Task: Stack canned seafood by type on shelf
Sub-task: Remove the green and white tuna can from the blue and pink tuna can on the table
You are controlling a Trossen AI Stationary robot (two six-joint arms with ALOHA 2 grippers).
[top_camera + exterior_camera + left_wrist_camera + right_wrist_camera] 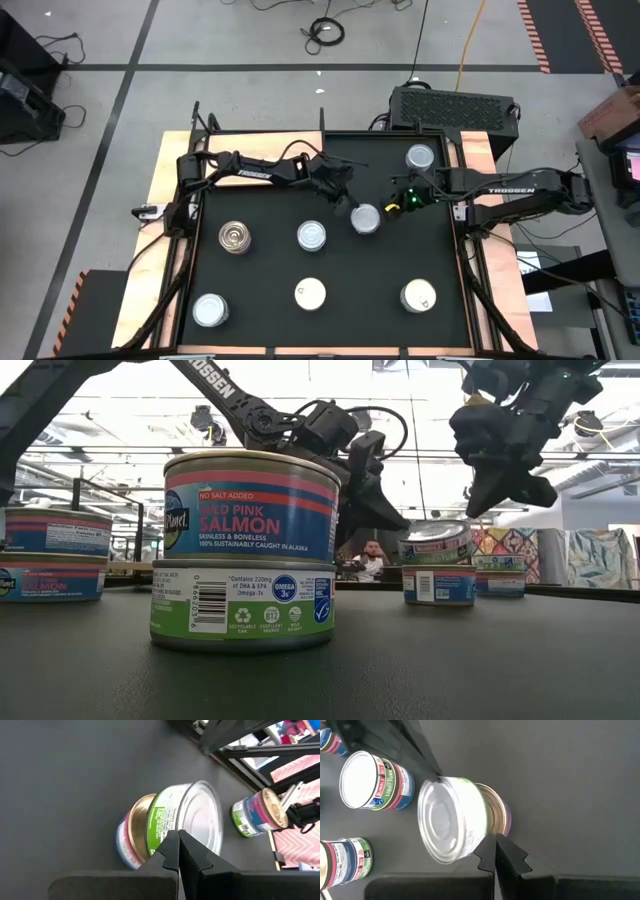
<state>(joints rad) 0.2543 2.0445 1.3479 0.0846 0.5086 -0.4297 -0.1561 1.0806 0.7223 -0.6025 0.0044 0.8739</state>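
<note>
Near the middle of the black mat [260, 270] stands a stack of two tins [366, 218]. Its upper tin [195, 820], green-labelled with a silvery top, sits tilted and off-centre on a gold-rimmed tin [132, 835]. My left gripper [347, 207] is shut at the stack's left side. My right gripper [396, 206] is shut at its right side. In the low view both grippers hang a little above the tilted tin [436, 545]. The shelf is out of view. My left gripper has its shut fingertips [172, 845] close in front of the upper tin's green side wall [162, 820], slanting down from the table's left; whether they touch it, I cannot tell. My right gripper has its shut fingertips [502, 852] by the stack's side where the two tins meet [482, 827], slanting down from the right; whether they touch, I cannot tell.
Several other tins and stacks stand on the mat: one at the far right [421, 156], two in the middle row [233, 237] [312, 236], three along the near edge [211, 310] [310, 294] [418, 296]. A dark box [455, 105] sits behind the table.
</note>
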